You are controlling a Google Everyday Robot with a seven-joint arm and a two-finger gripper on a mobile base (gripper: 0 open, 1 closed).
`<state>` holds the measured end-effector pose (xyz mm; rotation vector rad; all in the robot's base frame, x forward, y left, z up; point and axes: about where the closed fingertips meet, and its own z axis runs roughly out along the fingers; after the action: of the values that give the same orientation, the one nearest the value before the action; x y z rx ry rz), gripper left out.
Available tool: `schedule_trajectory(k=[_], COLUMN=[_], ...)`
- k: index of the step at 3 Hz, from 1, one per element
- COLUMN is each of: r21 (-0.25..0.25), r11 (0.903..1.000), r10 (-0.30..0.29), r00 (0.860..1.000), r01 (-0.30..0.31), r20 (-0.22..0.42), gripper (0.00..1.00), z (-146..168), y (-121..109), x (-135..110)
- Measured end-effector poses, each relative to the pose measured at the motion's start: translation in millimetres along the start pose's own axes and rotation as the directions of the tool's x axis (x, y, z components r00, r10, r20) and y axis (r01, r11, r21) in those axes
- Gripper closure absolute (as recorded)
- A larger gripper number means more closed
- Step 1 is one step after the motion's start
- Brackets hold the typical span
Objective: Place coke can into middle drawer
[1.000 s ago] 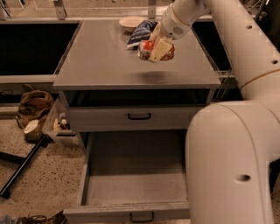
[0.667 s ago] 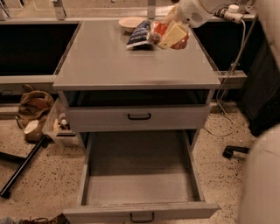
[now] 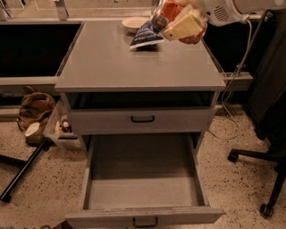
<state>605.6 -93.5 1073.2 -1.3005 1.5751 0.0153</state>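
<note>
- The gripper (image 3: 179, 25) hangs in the air above the desk's (image 3: 134, 62) back right corner, its pale fingers (image 3: 185, 26) closed around the can (image 3: 169, 10).
- The can is lifted clear of the desk top. It sits tilted in the grip, not upright, and the exact lean of its long axis is hard to read.
- The drawer (image 3: 143, 213) is pulled fully out below the desk's front edge, its tray bare and open upward.
- Key relation: the tray lies forward of the gripper and well below it, past the front edge. It is also a little toward the left edge, since the gripper is over the right side.
- I judge that the coming move is a carry over the front edge and then a descent into the tray.
- The closed upper drawer (image 3: 143, 120) sits just under the desk top, so the descent should start only beyond the front edge.
- A chip bag (image 3: 145, 35) and a bowl (image 3: 135, 22) lie near the back edge, just left of the gripper and off the likely path.
</note>
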Motion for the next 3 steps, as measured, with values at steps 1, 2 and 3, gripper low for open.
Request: schedule_trajectory(k=[1, 2, 3], r21=[0.0, -0.011, 0.014], r11=[1.0, 0.9996, 0.9926], r10=[0.0, 0.025, 0.121], r00=[1.0, 1.0, 0.993], r01=[0.0, -0.025, -0.121], r20=[0.0, -0.017, 0.004], gripper=[1.0, 1.0, 1.0], z=[0.0, 3.3, -4.8], y=[0.0, 18.3, 54.4], x=[0.0, 10.3, 11.2])
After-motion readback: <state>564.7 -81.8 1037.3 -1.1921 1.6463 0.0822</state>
